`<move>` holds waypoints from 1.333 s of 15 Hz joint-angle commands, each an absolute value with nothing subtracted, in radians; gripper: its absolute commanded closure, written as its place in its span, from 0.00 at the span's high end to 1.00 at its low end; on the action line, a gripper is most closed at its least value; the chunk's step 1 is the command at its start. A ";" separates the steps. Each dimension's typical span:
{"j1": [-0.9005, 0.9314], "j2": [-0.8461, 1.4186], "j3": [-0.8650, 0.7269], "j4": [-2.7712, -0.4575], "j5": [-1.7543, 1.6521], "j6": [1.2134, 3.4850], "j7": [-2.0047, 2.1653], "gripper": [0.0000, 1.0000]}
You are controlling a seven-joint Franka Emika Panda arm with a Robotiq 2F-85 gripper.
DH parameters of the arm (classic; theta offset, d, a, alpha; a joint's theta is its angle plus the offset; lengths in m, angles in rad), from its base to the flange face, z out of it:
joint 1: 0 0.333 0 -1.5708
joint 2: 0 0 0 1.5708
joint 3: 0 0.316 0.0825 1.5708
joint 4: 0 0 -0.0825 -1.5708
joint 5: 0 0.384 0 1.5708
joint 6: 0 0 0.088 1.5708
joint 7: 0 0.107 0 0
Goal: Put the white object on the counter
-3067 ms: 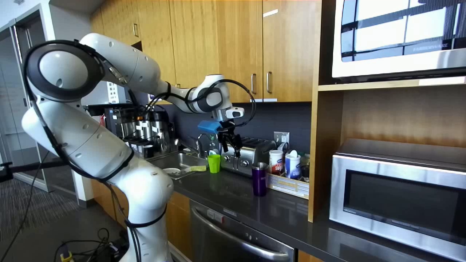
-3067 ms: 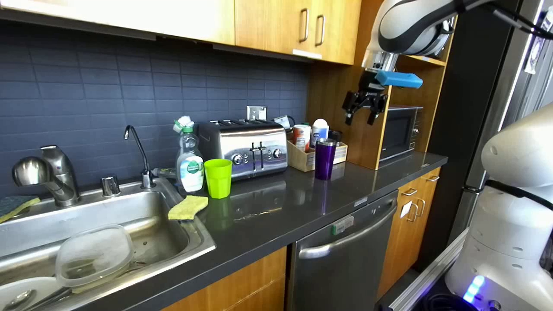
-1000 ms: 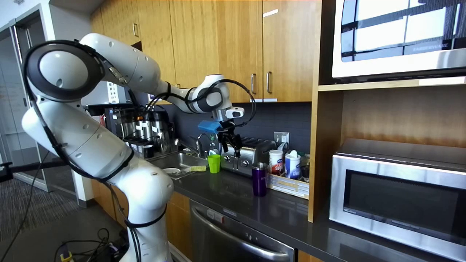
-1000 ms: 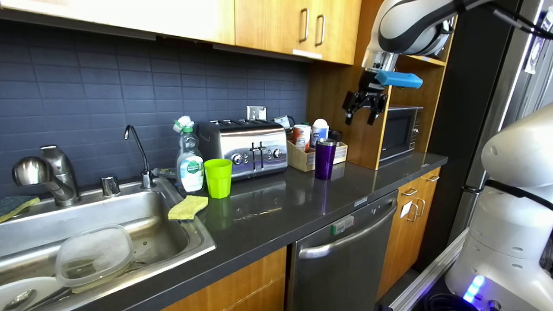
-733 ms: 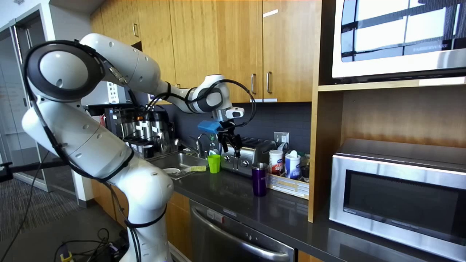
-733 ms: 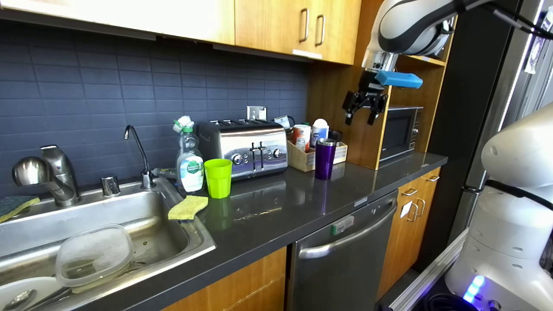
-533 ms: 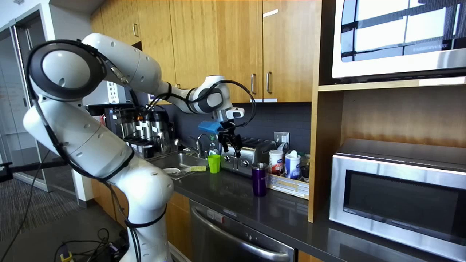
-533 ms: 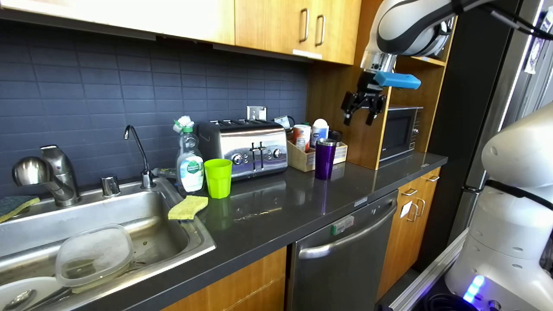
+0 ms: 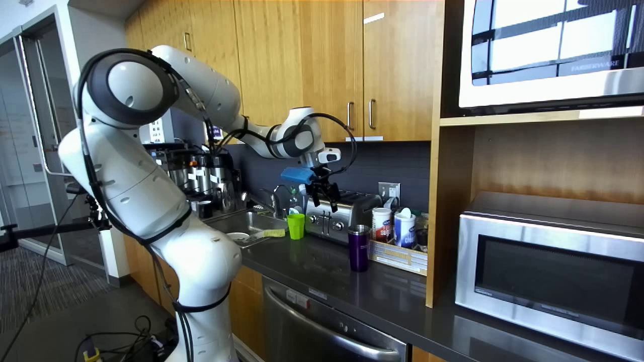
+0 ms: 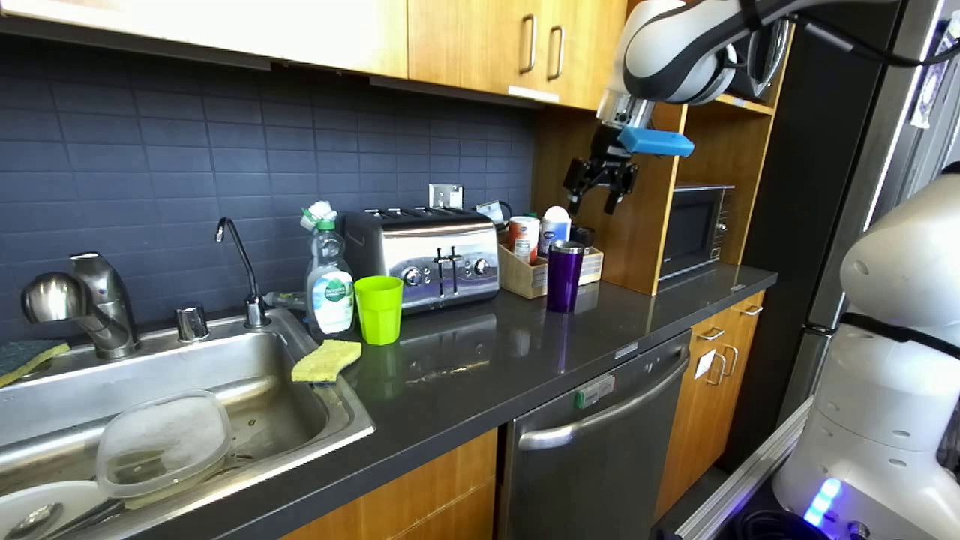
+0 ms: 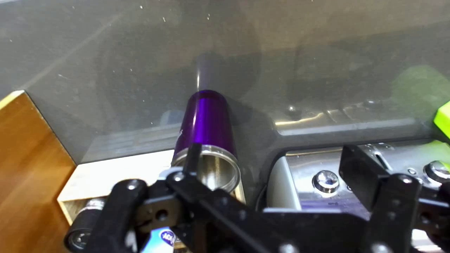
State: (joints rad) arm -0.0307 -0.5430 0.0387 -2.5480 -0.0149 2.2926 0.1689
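Note:
A white canister with a red label [image 9: 381, 224] and a white canister with a blue label [image 9: 404, 230] stand in a small wooden box on the dark counter [image 9: 322, 266]. Both also show in an exterior view, red [image 10: 522, 240] and blue [image 10: 553, 229]. I cannot tell which one is the white object. In the wrist view, part of the blue label [image 11: 160, 240] shows behind the gripper linkage. My gripper [image 10: 592, 201] is open and empty, well above the counter [image 10: 465, 382]. In the wrist view its fingers [image 11: 272, 158] stand wide apart over the tumbler and toaster.
A purple tumbler [image 10: 564, 276] stands before the wooden box [image 10: 534, 279]. A steel toaster [image 10: 442, 259], green cup [image 10: 379, 309], soap bottle [image 10: 330, 292], sponge [image 10: 326, 360] and sink [image 10: 285, 405] lie along the counter. A wooden panel [image 9: 433, 201] and microwave [image 9: 548, 271] bound the other end.
The arm was still at first, then swung sideways. The open gripper has moved toward the toaster and sink side, and over the tumbler and box area. The things on the counter have not moved.

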 commanded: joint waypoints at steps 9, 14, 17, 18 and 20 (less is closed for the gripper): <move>-0.030 -0.229 0.072 -2.399 -0.053 2.660 0.177 1.00; -0.063 -0.111 0.064 -2.322 -0.151 2.762 0.200 1.00; -0.088 -0.066 0.042 -2.255 -0.229 2.741 0.223 1.00; -0.089 -0.052 0.030 -2.236 -0.229 2.734 0.211 1.00; -0.086 -0.025 0.009 -2.202 -0.208 2.723 0.184 1.00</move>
